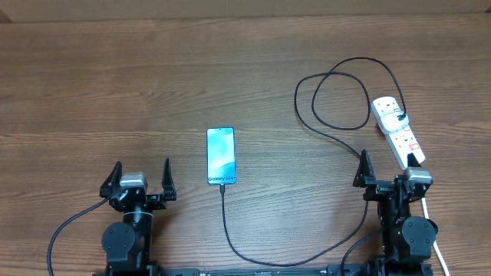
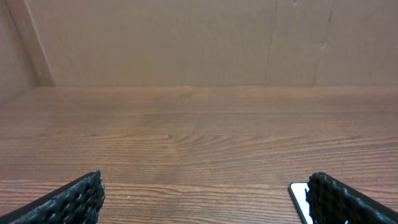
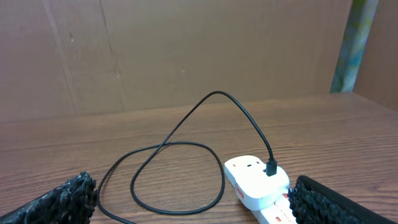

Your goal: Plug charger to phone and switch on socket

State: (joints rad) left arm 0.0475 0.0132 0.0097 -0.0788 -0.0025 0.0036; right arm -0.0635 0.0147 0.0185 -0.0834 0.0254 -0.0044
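The phone point(image 1: 221, 156) lies flat mid-table, screen up and lit; one corner of the phone point(image 2: 299, 196) shows by my left gripper's right finger. The charger's black cable point(image 1: 224, 218) meets the phone's bottom edge, runs along the table front, loops at the right and ends in a white adapter point(image 3: 255, 177) on the socket point(image 1: 400, 132). The same cable point(image 3: 174, 211) loops on the wood in the right wrist view. My left gripper point(image 1: 141, 173) stands open left of the phone. My right gripper point(image 1: 389, 164) is open, its right finger just over the socket's near end.
The socket's white cord point(image 1: 439, 249) runs off the front edge beside the right arm. Brown walls point(image 2: 186, 43) close the far side of the wooden table point(image 1: 115, 84). Small red switches point(image 1: 413, 144) dot the socket; their position is too small to read.
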